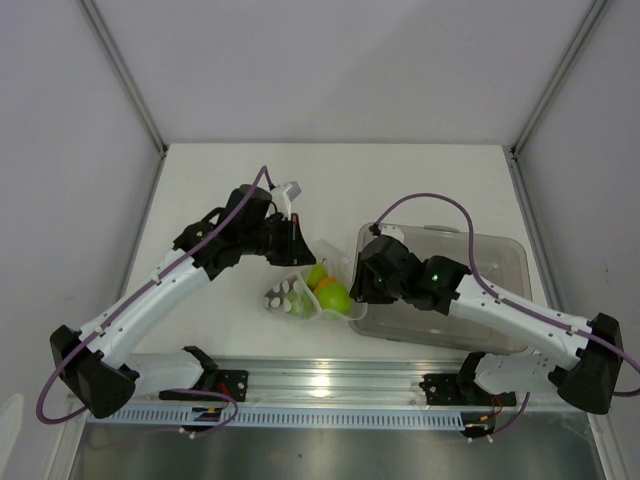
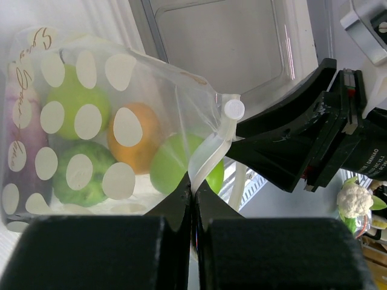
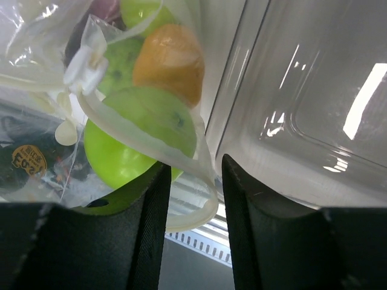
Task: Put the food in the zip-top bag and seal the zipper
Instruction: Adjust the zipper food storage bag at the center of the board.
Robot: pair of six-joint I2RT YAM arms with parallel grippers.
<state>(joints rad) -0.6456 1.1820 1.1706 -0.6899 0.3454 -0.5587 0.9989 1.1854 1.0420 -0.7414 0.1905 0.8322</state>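
Sealing step: judged to be in hand. The fruits and eggplant sit inside the zip-top bag (image 2: 151,90), and the mouth does not look pressed shut along its length.
Left fingers (image 2: 175,211): closed tight together, pinching the pale zipper (image 2: 208,151) at the bag's mouth edge.
Right fingers (image 3: 142,229): part open with a narrow gap. The bag's rim loops down into that gap, and no pinch on it is visible.
Bag location: between the two sets of fingers, with its body ahead of the left fingers. The clear tub (image 1: 470,290) lies just beside the right fingers on their far side. Whether the bag rests on the tabletop (image 1: 220,180) cannot be told.
Contents: an orange (image 2: 142,145) and green fruits (image 2: 181,166) crowd the mouth end. The eggplant (image 2: 21,145) lies at the closed end.
Orientation: the long axis runs from the closed end, away from the left fingers, to the mouth, which faces the right fingers. The zipper runs crosswise from the left fingertips up to a white round tab (image 2: 233,109).
Handling, judged: the film is thin, limp and slippery. The load is light but loose and free to roll.
Hold, judged: take the thicker zipper strip at its ends, not the film.
Risk, judged: fruit near the mouth may block the seal or spill.
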